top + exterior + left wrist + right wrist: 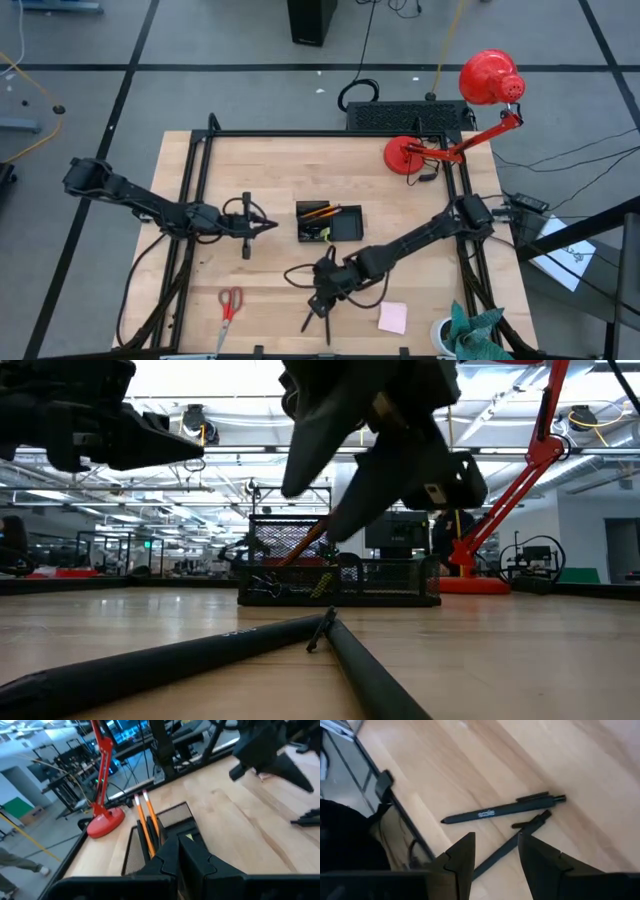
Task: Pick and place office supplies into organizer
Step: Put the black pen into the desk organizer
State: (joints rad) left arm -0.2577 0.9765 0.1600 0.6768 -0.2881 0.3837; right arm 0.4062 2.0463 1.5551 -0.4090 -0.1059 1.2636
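Near the desk's front edge, two black pens (318, 318) lie in a V just below the right claw (322, 297), whose fingers stand apart. Their long axes run slantwise toward the front. The left claw (268, 226), closed and empty, waits left of the organizer (329, 222).

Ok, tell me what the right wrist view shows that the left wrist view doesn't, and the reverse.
Only the right wrist view: the white lettering printed on one of the black pens.

Only the left wrist view: the black organizer holding two orange pencils, the red lamp beyond it, and the left arm's shut fingers.

Both: the wooden table, the black pens lying on it, and the right arm's open fingers.
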